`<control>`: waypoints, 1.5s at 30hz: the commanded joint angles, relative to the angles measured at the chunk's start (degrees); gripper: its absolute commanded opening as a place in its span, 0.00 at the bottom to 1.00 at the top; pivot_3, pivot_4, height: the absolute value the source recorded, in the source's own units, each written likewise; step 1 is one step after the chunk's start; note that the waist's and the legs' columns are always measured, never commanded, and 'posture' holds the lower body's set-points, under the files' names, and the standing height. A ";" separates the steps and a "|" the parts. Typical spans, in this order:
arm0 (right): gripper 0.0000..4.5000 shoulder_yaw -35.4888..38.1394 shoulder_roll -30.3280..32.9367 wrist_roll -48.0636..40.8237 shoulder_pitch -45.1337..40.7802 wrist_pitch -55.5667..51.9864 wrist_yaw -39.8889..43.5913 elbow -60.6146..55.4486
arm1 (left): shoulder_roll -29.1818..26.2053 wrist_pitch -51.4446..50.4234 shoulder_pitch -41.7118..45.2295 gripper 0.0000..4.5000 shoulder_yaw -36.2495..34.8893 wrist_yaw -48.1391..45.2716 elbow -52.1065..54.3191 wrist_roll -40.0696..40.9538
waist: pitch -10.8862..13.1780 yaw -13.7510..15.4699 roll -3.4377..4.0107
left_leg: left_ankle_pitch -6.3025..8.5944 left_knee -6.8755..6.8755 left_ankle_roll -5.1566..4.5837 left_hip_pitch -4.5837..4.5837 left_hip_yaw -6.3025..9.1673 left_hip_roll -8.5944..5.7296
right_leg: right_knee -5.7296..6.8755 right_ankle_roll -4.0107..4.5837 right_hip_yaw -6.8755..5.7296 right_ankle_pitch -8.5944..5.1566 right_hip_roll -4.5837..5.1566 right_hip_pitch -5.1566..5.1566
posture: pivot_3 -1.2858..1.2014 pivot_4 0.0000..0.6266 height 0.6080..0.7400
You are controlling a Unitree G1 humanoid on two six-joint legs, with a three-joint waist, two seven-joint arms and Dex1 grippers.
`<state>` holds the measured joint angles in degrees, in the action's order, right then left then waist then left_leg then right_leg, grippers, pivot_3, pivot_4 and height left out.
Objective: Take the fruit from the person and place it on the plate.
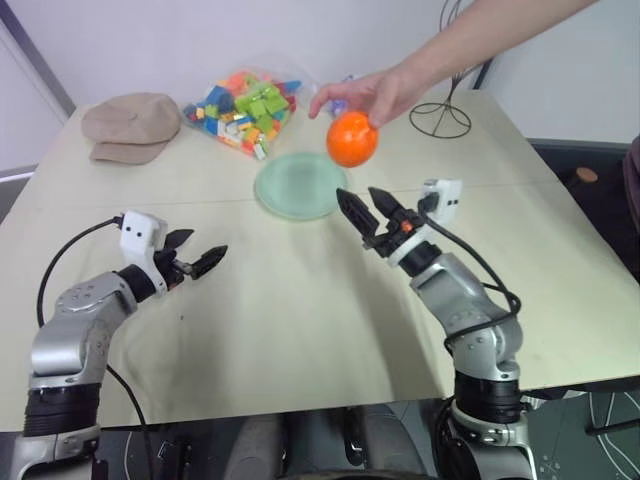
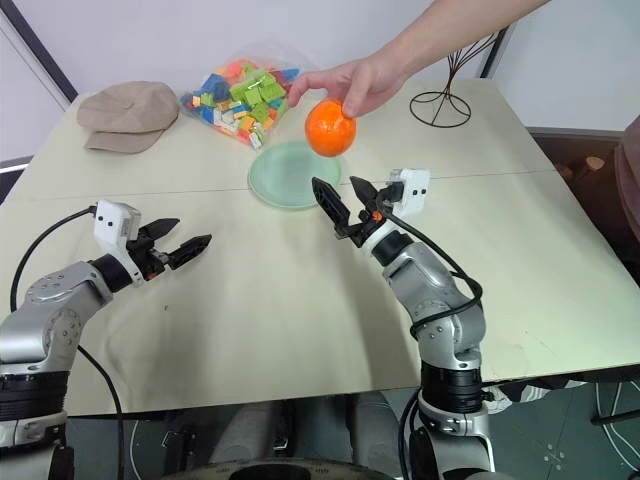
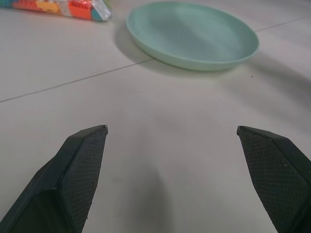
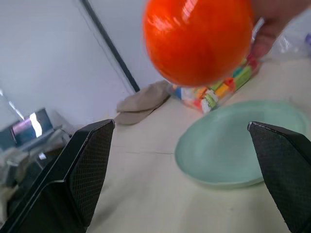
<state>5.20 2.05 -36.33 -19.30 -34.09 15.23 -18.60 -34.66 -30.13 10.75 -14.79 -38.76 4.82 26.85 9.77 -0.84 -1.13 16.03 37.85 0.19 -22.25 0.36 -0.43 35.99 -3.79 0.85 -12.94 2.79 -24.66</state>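
Note:
A person's hand (image 1: 375,95) reaches in from the far right and holds the round orange fruit (image 1: 352,138) in the air above the right side of the pale green plate (image 1: 295,186). My right gripper (image 1: 368,214) is open just below and in front of the fruit, apart from it; the fruit (image 4: 199,39) hangs between and beyond its fingers (image 4: 80,174) in the right wrist view. My left gripper (image 1: 197,252) is open low over the table at the near left, pointing toward the plate (image 3: 192,34).
A clear bag of colourful toy bricks (image 1: 245,108) lies behind the plate. A beige cap (image 1: 130,125) rests at the far left corner. A black wire stand (image 1: 440,118) is at the far right of the table (image 1: 300,320).

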 commanded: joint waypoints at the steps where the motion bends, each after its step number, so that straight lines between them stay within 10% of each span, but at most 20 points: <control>1: 1.00 -0.36 -3.03 3.11 -2.92 6.88 -1.61 3.71 | -0.43 1.04 -0.45 0.99 -1.55 0.21 1.15 0.23 | 0.00 -0.11 0.01 | 0.00 0.00 0.00 0.00 0.00 0.00 | 0.00 0.00 0.00 0.00 0.00 -0.01 | 0.52 0.24 1.00; 11: 1.00 0.76 -2.15 14.17 -11.23 23.10 -3.18 18.55 | -0.31 0.60 -0.13 0.99 -1.50 1.37 1.74 0.59 | 0.02 -0.18 0.03 | 0.00 -0.02 0.01 -0.13 0.00 0.00 | 0.07 -0.14 0.00 0.11 0.00 -0.19 | 0.52 0.24 1.00; 26: 1.00 -6.80 -2.92 15.60 -9.04 19.68 -1.28 8.82 | -0.25 -0.12 -1.35 0.99 -1.60 2.61 3.17 0.92 | 0.02 -0.30 0.04 | -0.01 -0.37 0.03 -0.15 -0.01 0.00 | 0.08 -0.13 0.02 0.13 0.04 -0.42 | 0.52 0.24 1.00; 45: 1.00 -2.05 -3.31 18.88 -18.76 29.13 -3.03 25.31 | 0.01 0.54 -1.97 0.99 -2.12 1.77 4.45 1.71 | 0.02 -0.34 0.03 | -0.05 -0.55 0.09 -0.15 -0.03 -0.01 | 0.09 -0.10 0.02 0.16 0.02 -0.54 | 0.52 0.24 1.00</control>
<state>2.32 -1.06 -17.11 -36.72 -6.72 12.07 7.44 -34.52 -30.68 8.91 -14.95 -36.35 6.92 27.24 9.79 -1.17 -1.09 15.99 37.29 0.28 -22.40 0.33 -0.44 36.08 -3.89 0.87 -12.78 2.81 -25.20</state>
